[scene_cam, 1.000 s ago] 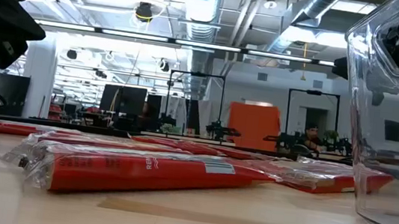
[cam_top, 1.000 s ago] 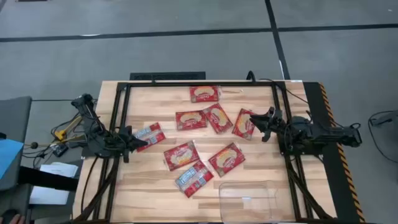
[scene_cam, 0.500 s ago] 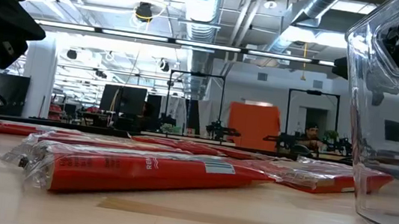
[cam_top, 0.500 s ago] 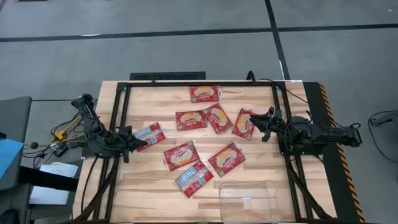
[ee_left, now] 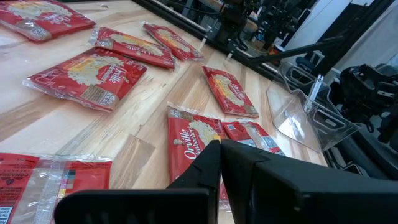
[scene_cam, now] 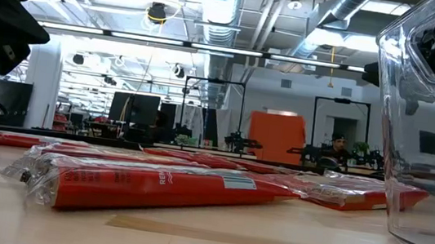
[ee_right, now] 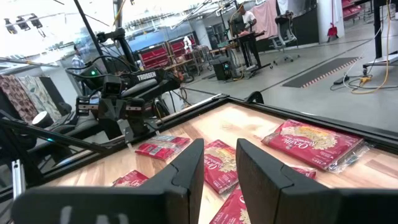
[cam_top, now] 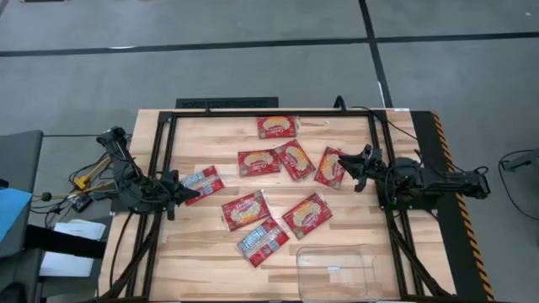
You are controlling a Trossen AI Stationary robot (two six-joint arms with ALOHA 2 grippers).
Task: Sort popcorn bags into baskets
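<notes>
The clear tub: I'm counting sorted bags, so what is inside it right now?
Nothing shows inside the clear tub; only wood shows through it. Every visible popcorn bag lies outside it on the table.

Eight popcorn bags (cam_top: 251, 209) lie scattered across my table (cam_top: 194, 252). The basket (cam_top: 334, 271) sits at the near edge, right of centre, beside the nearest bags

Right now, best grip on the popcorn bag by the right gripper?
Probably the popcorn bag's edge facing the right gripper, coming from above. It lies flat on the table, tilted, apart from neighbouring bags, so only a thin edge offers purchase; turn the wrist to match its tilt.
</notes>
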